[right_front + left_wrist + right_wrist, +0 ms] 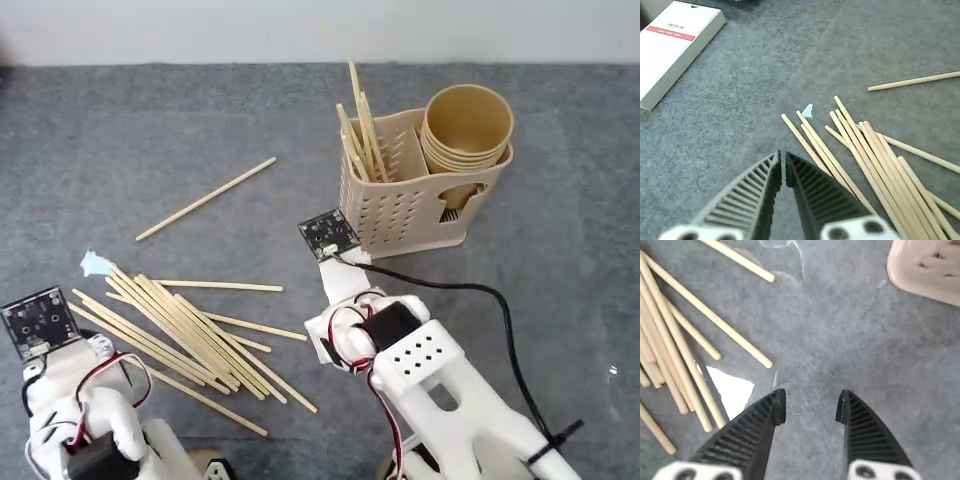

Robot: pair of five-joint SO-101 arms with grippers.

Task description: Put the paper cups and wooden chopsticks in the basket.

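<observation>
A white box (677,47) carries a red label (674,31), its print too small to read. At the high view's lower left, the left gripper (783,159) is steeply tilted, jaws pressed together, beside scattered wooden chopsticks (190,330). The right gripper (810,407) hangs spread and empty at lower centre. At upper right, the basket (400,215) holds stacked paper cups (468,128).

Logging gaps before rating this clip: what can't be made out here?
- Paper cups, high view: nested in the basket, so their count is hidden.
- Chopsticks, high view: piled overlapping, count unclear.
- Basket, right wrist view: cut off by the frame edge.
- White box, left wrist view: cut off at the edge.
</observation>
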